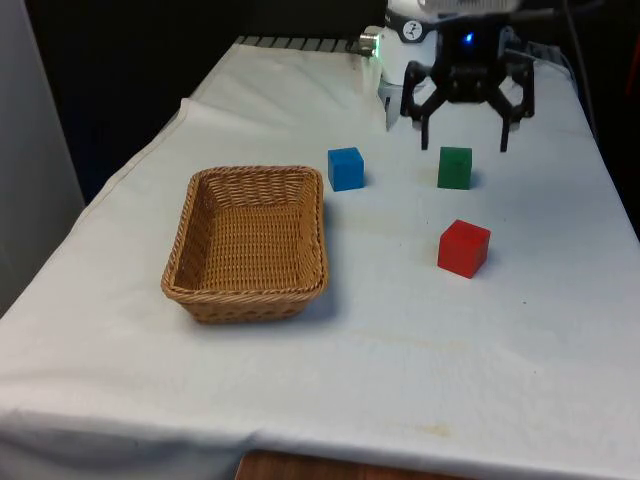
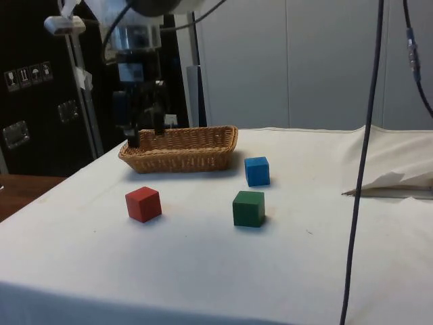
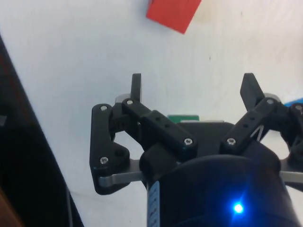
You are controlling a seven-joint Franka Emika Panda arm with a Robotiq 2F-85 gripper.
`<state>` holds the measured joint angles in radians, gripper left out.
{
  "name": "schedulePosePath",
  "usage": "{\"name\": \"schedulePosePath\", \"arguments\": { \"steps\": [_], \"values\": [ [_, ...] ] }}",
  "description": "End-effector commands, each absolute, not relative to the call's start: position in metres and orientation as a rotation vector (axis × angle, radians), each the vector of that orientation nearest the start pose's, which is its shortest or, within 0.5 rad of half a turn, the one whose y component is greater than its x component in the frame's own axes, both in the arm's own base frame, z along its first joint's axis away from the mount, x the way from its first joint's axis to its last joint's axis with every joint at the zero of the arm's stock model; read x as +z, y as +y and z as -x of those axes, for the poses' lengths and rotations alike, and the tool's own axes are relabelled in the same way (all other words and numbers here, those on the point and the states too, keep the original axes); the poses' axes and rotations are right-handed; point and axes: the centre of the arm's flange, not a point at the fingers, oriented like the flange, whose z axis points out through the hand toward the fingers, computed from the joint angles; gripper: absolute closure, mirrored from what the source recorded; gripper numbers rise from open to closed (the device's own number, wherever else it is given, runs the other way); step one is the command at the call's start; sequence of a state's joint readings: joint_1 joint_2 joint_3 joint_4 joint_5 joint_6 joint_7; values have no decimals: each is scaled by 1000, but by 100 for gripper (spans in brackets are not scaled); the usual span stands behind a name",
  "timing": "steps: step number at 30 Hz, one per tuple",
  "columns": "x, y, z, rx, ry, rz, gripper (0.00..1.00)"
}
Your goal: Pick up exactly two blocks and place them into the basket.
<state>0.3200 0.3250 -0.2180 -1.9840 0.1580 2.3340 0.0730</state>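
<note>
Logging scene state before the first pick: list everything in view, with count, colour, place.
wicker basket: 1, tan, on the white cloth toward the front view's left, nothing in it
blue block: 1, blue, on the cloth just beyond the basket's far corner, apart from it
green block: 1, green, on the cloth at the front view's right of the blue block
red block: 1, red, on the cloth nearer the front camera than the green block
gripper: 1, black, fingers spread, above the red block, holding nothing
</note>
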Motion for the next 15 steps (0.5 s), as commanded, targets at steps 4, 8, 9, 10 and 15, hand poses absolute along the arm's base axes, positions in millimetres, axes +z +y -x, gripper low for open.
{"name": "schedulePosePath", "arguments": {
  "steps": [4, 8, 9, 10, 15],
  "values": [
    [288, 72, -617, -55, 113, 3083, 0],
    [273, 73, -625, -53, 122, 3086, 0],
    [270, 74, -627, -52, 125, 3086, 0],
    [267, 75, -628, -53, 126, 3086, 0],
    [246, 79, -630, -49, 132, 3087, 0]
  ]
}}
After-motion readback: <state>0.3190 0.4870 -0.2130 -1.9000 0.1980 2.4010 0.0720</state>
